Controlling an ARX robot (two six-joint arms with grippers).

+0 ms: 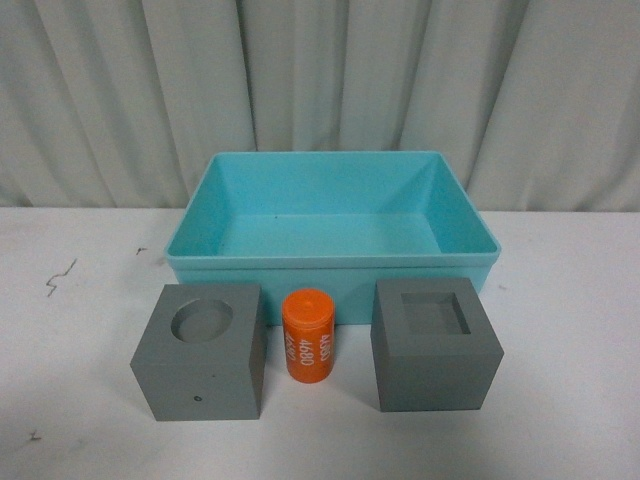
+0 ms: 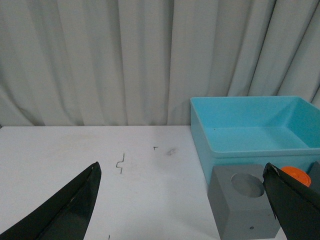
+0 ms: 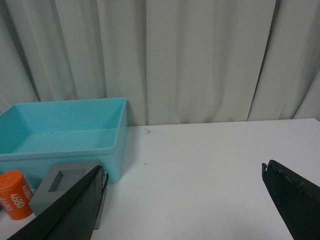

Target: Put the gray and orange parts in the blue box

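Left gripper (image 2: 181, 170) and right gripper (image 3: 183, 169) hang spread wide, holding nothing. Orange cylinder (image 1: 309, 335) sits between round-recess gray cube (image 1: 200, 352) and square-recess gray cube (image 1: 436, 347), just before the blue box (image 1: 330, 259).

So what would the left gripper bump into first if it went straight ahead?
Probably nothing soon: the open left gripper points across the white table toward the pale curtain. The light turquoise plastic box sits just aside.
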